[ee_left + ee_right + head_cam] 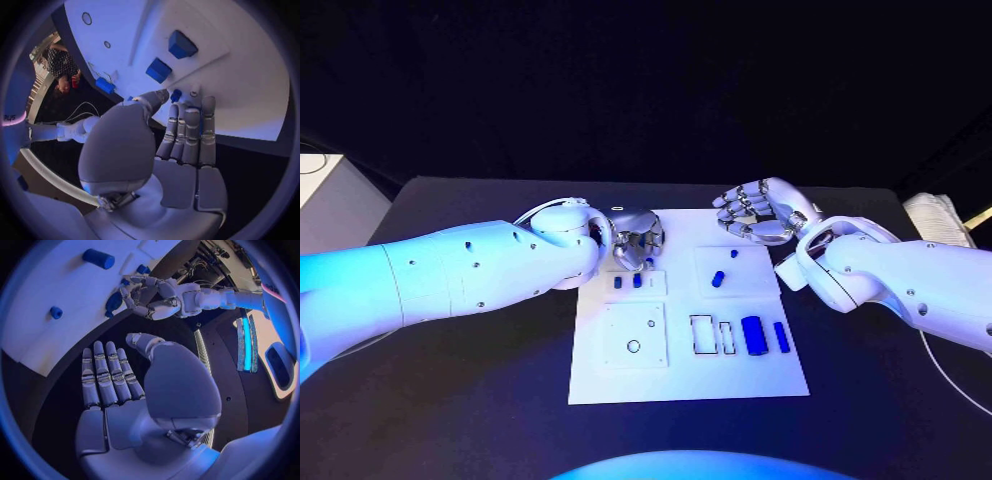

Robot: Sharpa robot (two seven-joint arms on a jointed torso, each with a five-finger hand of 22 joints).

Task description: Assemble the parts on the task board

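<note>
Fingers of the left silver hand [636,238] hover part open above a small blue part [176,95] on the white task board [776,375]; right silver hand [759,212] spread, holding nothing.

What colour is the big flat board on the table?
White; the board shows best in the head view.

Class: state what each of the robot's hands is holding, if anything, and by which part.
The left hand holds nothing, its fingers part open above a small blue part on the task board. The right hand holds nothing, fingers extended.
</note>
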